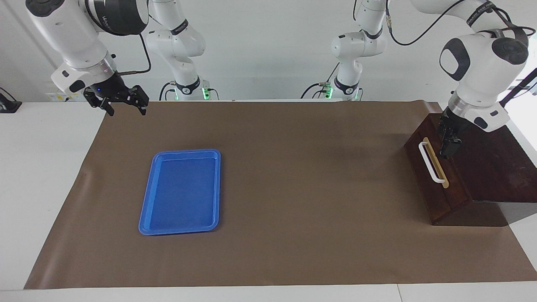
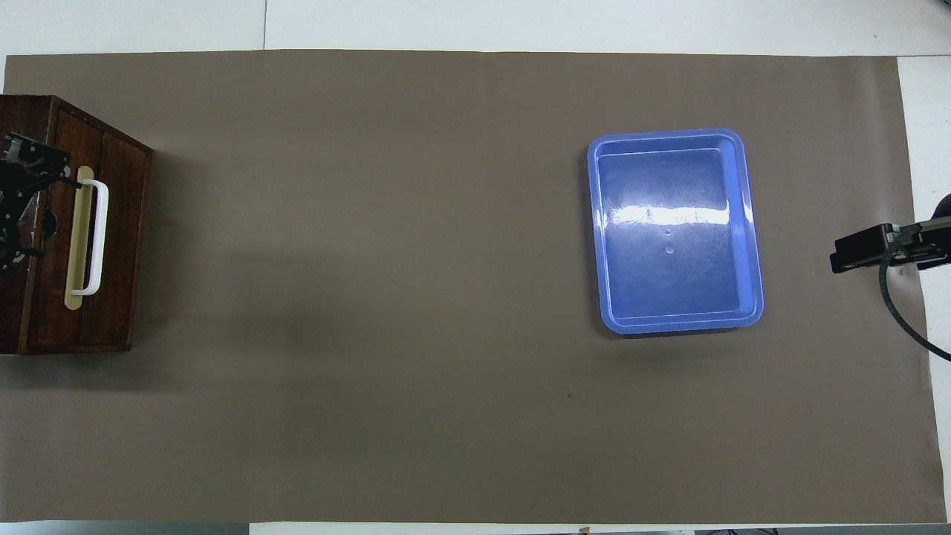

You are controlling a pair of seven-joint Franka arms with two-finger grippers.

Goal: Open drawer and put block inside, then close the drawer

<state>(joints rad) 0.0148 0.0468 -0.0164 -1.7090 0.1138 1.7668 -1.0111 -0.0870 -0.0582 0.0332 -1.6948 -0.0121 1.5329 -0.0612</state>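
My left pincer hovers just above the drawer handle, grip unclear; right pincer waits, spread open and empty.

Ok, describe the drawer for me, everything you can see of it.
The drawer has a dark brown, glossy wooden front with a white bar handle mounted on a tan strip. It sits in a dark wooden box at the left arm's end of the table, on the brown mat, its front facing the blue tray. It looks shut or nearly so; no interior shows. The left gripper hangs just above the box's top edge by the handle; whether it touches cannot be told.
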